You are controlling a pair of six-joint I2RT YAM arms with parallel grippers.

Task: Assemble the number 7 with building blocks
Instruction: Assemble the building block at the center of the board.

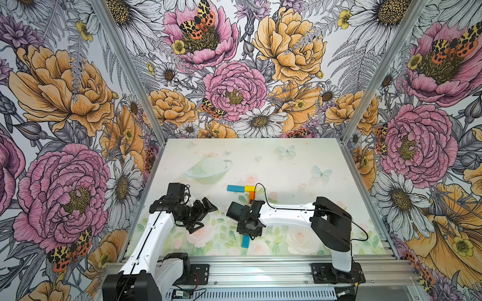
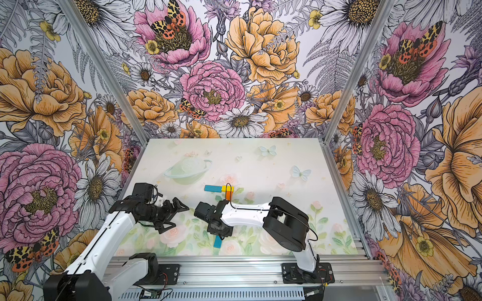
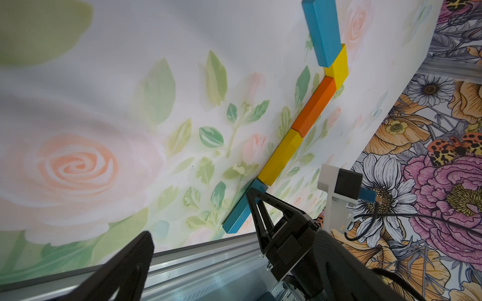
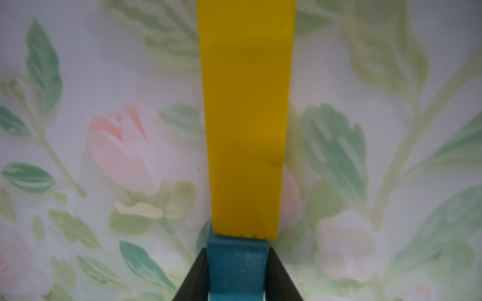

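Status: the number 7 [image 3: 310, 112] looks basically built, mid table mat [image 1: 287, 166].
- Top bar: far blue block [image 1: 235, 188] on the left, short yellow block [image 1: 249, 188] touching its right end.
- Stem: runs from the short yellow toward the near edge, leaning slightly left. Order is orange block [image 1: 252, 195], long yellow block [image 4: 245, 117], near blue block [image 1: 245, 241], end to end.

Right gripper [image 4: 237, 276] is clamped on the near blue block at its far end, right by the joint with the long yellow. That block looks flat on the mat and touches the yellow.

Left gripper [image 1: 206, 216] has its jaws wide apart with nothing in them. It hovers left of the stem, well apart from every block.

My read: placement is done. What's left is to release and lift away without dragging the blue. It may want a small nudge first, since the blue looks slightly offset sideways from the yellow in the right wrist view. That could just be perspective.

View differences:
- Both top views: the right wrist hides the long yellow and the yellow/blue joint, and only the near end of the near blue pokes out. Stem continuity can't be confirmed from there.
- Left wrist view: the only one showing all five blocks chained, plus one right finger against the blue's side.
- Right wrist view: the only one showing both fingers flanking the blue and the contact seam close up. The top bar and the orange are out of frame.
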